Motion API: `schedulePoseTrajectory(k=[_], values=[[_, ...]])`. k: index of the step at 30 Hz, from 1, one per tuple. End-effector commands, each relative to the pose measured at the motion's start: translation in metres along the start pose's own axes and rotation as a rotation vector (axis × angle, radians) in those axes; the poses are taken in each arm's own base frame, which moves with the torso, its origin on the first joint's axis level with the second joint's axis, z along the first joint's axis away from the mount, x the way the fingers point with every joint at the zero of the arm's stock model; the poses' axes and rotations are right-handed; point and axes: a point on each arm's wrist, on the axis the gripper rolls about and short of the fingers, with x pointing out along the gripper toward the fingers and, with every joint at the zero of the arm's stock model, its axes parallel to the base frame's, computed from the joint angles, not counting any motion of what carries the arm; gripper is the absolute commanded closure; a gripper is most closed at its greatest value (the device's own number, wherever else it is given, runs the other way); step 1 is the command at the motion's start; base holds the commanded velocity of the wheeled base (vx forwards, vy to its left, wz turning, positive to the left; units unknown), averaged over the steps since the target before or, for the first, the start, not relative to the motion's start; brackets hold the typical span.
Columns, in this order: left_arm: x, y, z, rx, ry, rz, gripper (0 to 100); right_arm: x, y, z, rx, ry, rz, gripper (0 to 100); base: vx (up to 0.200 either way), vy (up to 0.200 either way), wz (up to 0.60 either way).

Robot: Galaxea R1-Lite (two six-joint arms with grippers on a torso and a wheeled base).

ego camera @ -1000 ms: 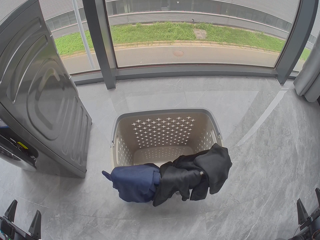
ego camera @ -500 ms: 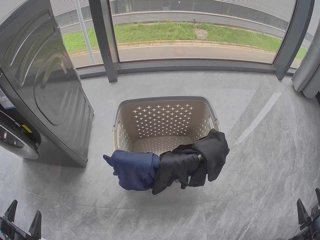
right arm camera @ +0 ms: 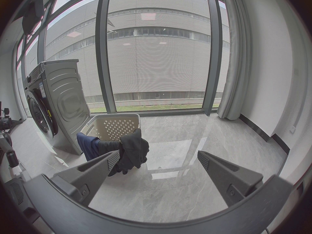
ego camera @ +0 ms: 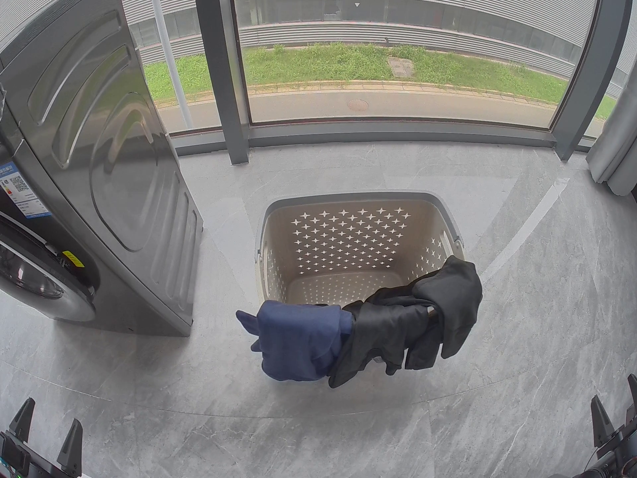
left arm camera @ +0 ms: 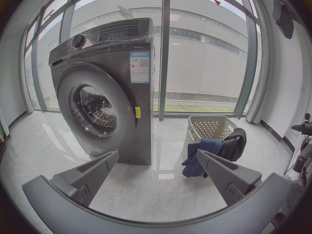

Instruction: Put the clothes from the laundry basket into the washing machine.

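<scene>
The left gripper [left arm camera: 156, 153] is held wide open, low and near the robot on the left. Nothing is gripped or touched by it. The right gripper [right arm camera: 157, 155] is likewise spread wide, low on the right, with floor and part of the black clothing seen between its fingers.

The washing machine [ego camera: 113, 167] is placed to the left of the laundry basket [ego camera: 358, 197], near it but apart. In the head view its side panel is turned toward the basket. Its round front port [left arm camera: 94, 111] is faced toward the left gripper, and the drum is seen through it. A wall of windows [ego camera: 398, 48] is set behind both, and a curtain [ego camera: 617, 147] is hung at the far right. Only open floor is found between the grippers and the basket.

Two garments are draped over the basket's near rim. The blue garment [ego camera: 298, 340] is hung on the left, mostly outside. The black garment [ego camera: 411, 326] is laid touching it on the right, folded over the near right corner.
</scene>
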Motion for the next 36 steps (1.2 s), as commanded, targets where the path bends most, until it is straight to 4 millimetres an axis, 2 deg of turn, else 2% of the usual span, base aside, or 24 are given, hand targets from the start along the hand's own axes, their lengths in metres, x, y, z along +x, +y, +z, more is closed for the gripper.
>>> schedulePoseTrajectory(k=[1, 36], values=[[-0.0002, 0.0003, -0.0044, 0.0, -0.003, 0.0, 0, 0.0013, 0.0, -0.0049, -0.001, 0.017, 0.001, 0, 0.0, 0.2, 0.0], [-0.0002, 0.0003, -0.0046, 0.0, -0.002, 0.0, 0, 0.0013, 0.0, -0.0049, -0.001, 0.017, 0.001, 0, 0.0, 0.2, 0.0]])
